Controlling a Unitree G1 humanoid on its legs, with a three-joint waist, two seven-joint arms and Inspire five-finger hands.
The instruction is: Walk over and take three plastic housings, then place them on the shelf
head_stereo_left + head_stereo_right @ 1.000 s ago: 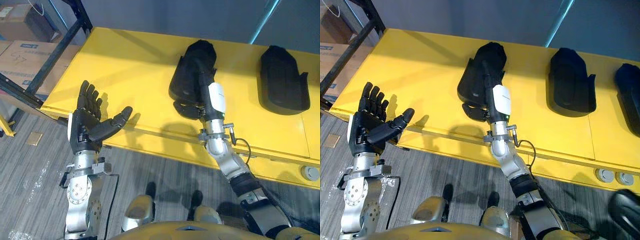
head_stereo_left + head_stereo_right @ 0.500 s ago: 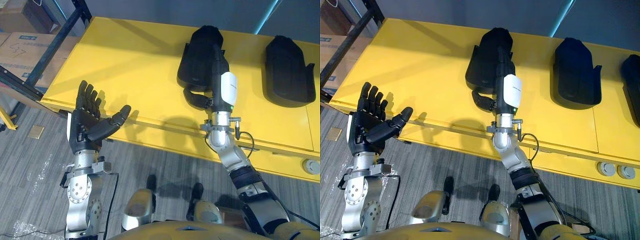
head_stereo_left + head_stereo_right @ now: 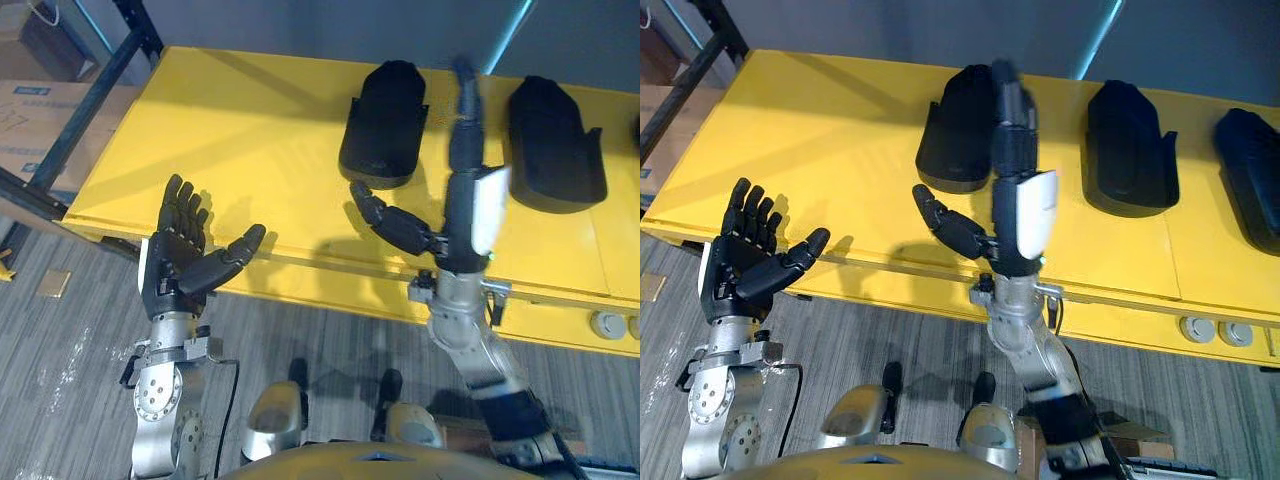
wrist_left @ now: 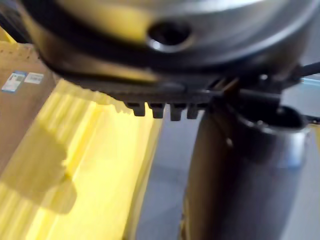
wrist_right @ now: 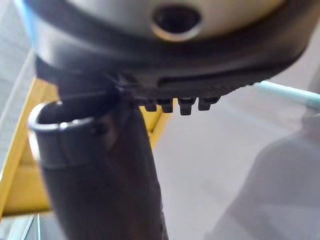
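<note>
Three black plastic housings lie on the yellow table (image 3: 250, 130): the left housing (image 3: 958, 128), the middle housing (image 3: 1129, 147) and the right housing (image 3: 1252, 177) at the view's edge. My right hand (image 3: 472, 196) is raised above the table's front edge between the left and middle housings. Its fingers are straight, its thumb (image 3: 392, 221) is spread, and it holds nothing. My left hand (image 3: 176, 268) hovers palm-up off the table's front left corner, open and empty. The right wrist view shows the right thumb (image 5: 100, 175) against a grey wall.
A dark shelf frame (image 3: 88, 112) stands at the table's left end, with cardboard boxes (image 3: 28, 105) behind it. Round silver discs (image 3: 604, 323) sit on the yellow shelf below the table's front edge at the right. Grey plank floor lies below the table.
My right hand has come off the left housing and risen with its fingers straightened. The housing stays on the table. The camera has shifted. The left hand has kept its pose.
</note>
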